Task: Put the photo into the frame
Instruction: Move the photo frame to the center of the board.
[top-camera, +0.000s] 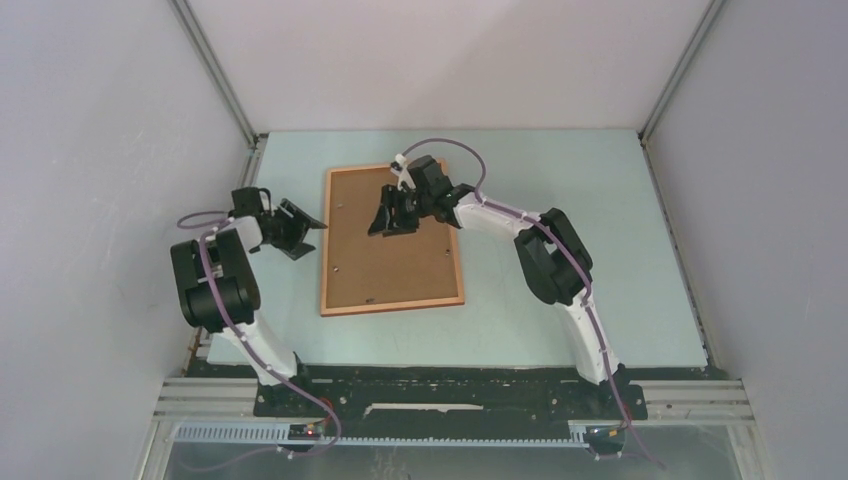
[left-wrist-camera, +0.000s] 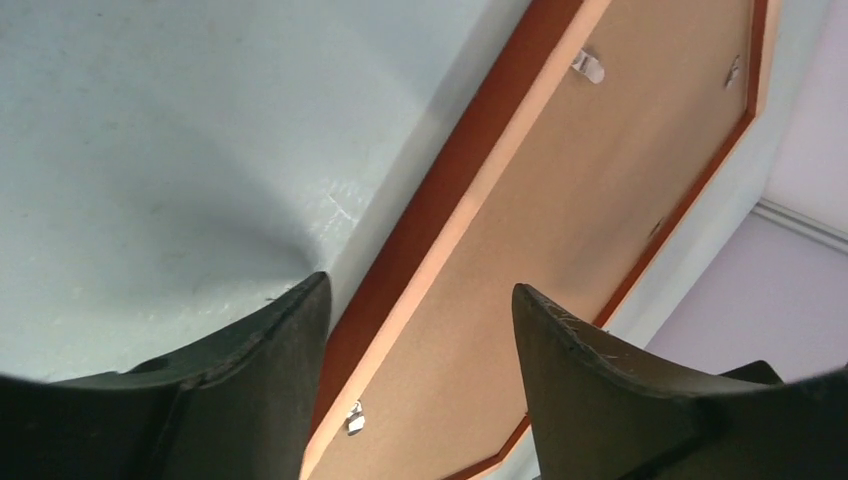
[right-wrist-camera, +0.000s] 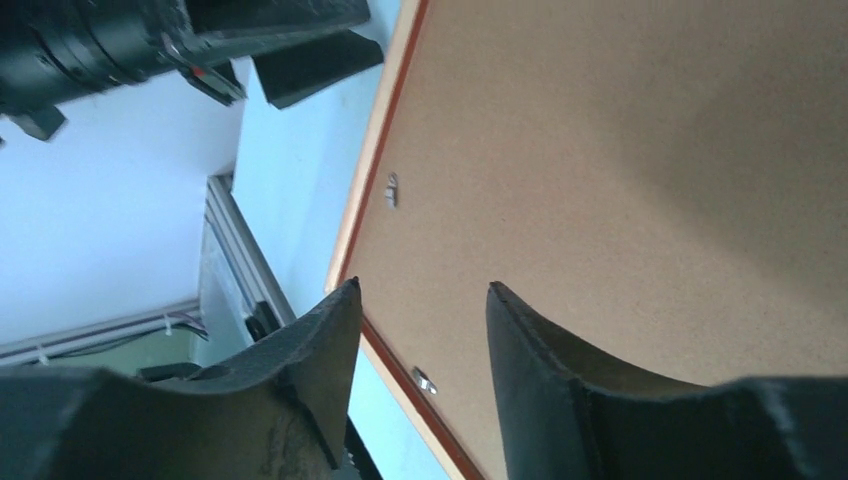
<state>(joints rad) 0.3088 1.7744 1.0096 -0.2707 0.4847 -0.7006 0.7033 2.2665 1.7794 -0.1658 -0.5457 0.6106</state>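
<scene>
Under R gripper (top-camera: 386, 222), frame (top-camera: 392, 305), L gripper (top-camera: 308, 238) beside

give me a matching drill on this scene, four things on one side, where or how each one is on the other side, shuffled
Things:
1 left gripper
2 right gripper
3 frame
4 table

Places or states:
a pale blue-green surface
b lying flat, back side up
c above the backing board, open
d at the frame's left edge, open

Pairs: 1-d, 2-c, 3-b, 4-a
</scene>
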